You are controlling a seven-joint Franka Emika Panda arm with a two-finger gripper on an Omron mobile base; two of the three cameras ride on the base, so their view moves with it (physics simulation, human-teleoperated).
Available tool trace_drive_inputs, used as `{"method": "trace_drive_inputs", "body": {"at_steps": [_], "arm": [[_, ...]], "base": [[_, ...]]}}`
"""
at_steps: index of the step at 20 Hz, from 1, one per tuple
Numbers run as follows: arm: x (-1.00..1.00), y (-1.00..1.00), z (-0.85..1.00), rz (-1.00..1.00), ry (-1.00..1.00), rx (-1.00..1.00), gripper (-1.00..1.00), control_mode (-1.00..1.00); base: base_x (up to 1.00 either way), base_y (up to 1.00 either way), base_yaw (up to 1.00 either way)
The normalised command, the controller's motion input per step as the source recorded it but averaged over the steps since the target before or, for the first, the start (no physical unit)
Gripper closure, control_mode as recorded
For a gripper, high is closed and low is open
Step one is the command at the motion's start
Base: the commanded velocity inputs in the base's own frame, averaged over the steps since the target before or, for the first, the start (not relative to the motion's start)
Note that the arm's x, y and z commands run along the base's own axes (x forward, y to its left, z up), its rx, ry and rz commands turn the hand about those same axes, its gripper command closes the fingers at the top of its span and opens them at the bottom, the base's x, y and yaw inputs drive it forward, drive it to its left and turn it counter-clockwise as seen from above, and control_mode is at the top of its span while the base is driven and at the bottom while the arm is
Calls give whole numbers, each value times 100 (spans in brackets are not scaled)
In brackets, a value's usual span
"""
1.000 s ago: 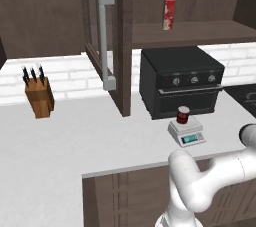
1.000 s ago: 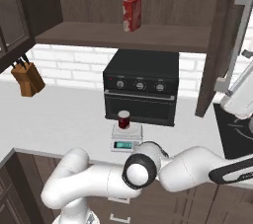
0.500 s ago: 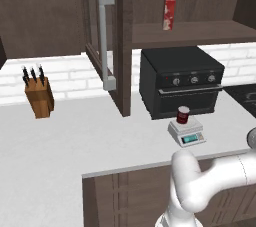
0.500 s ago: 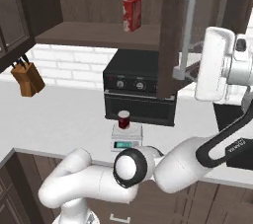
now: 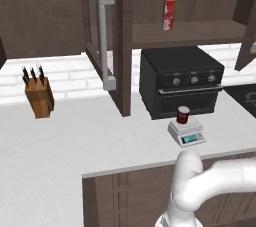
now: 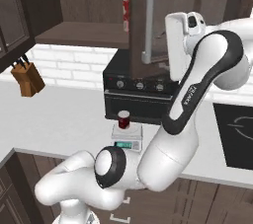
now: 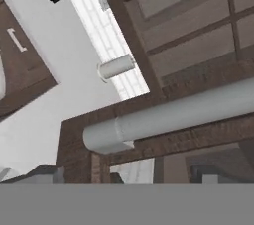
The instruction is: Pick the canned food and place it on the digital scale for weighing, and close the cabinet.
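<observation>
The canned food point(image 5: 183, 115) is dark red with a silvery rim, and the digital scale point(image 5: 186, 132) under it is light grey with a teal-lit display. The cabinet point(image 5: 120, 36) is dark brown wood with pale grey bar handles, and the oven point(image 5: 180, 78) is black. The desk point(image 5: 75, 141) is plain white, the wall behind it is white brick point(image 5: 65, 71), and the knife block point(image 5: 40, 97) is tan with black handles.
</observation>
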Motion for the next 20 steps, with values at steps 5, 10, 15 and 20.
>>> {"method": "trace_drive_inputs", "body": {"at_steps": [5,10,15,20], "arm": [[100,100,-54,-28,-1,1,-100,-100],[100,88,-1,-23,-1,0,-100,-100],[100,6,0,-4,1,0,-100,-100],[100,-2,-6,0,0,0,-100,-100]], "base": [[0,0,0],[0,0,0],[0,0,0],[0,0,0]]}}
